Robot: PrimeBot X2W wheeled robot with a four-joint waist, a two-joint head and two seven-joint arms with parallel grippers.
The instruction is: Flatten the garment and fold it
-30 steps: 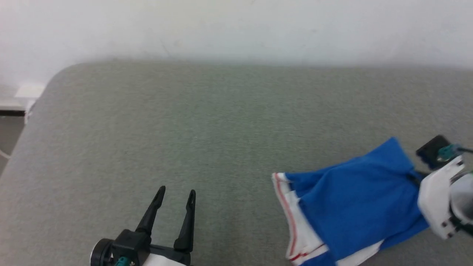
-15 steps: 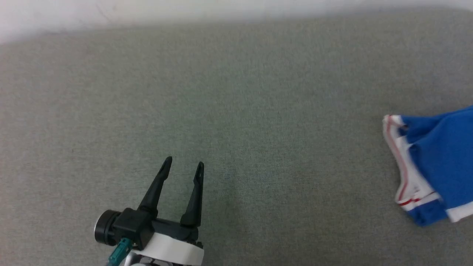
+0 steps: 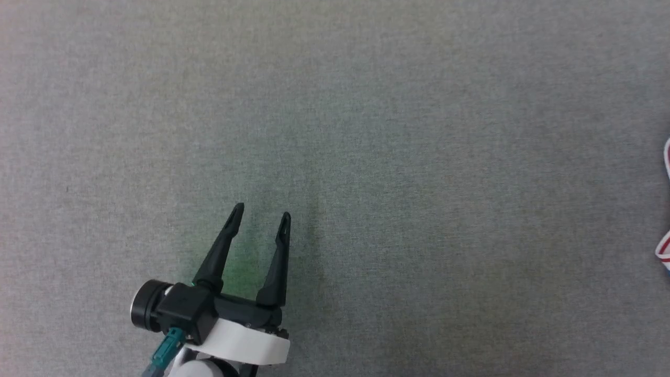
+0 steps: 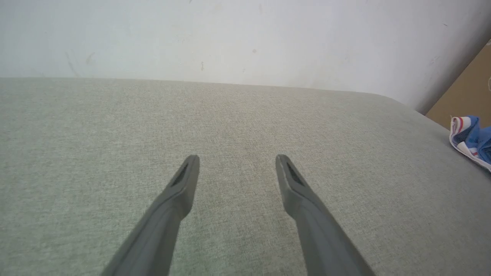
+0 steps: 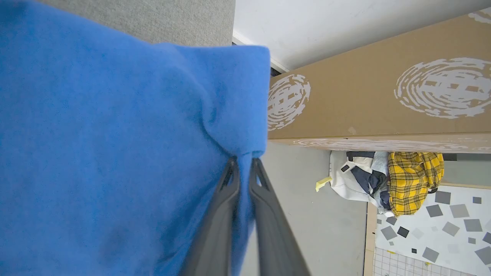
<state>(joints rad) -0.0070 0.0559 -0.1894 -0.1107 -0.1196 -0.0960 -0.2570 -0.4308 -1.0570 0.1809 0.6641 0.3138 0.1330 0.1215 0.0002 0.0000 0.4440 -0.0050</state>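
Head view, entry one: left gripper [image 3: 261,210], fingers spread, holding nothing, poised over the grey table [image 3: 366,131], tips pointing to 12 o'clock.

Entry two: the garment [image 3: 663,250]. A sliver of white edge with red stripe shows at the frame's right border, at 3 o'clock from the left gripper and well apart, with bare table between them. The left wrist view places the same bunched end at about 2 o'clock of the fingers, near the table's far right side.

Entry three, right wrist view: right gripper [image 5: 243,163], fingers pressed together, pinching a fold of the blue cloth, whose bulk spreads toward 9 and 10 o'clock. A cardboard box [image 5: 364,99] stands beyond, at 2 o'clock.

Assessment: the right arm is nearer, as it already has the cloth. The left must travel toward 3 o'clock to take a second hold for spreading. Long axis: cannot tell, as the cloth is bunched and mostly out of frame.
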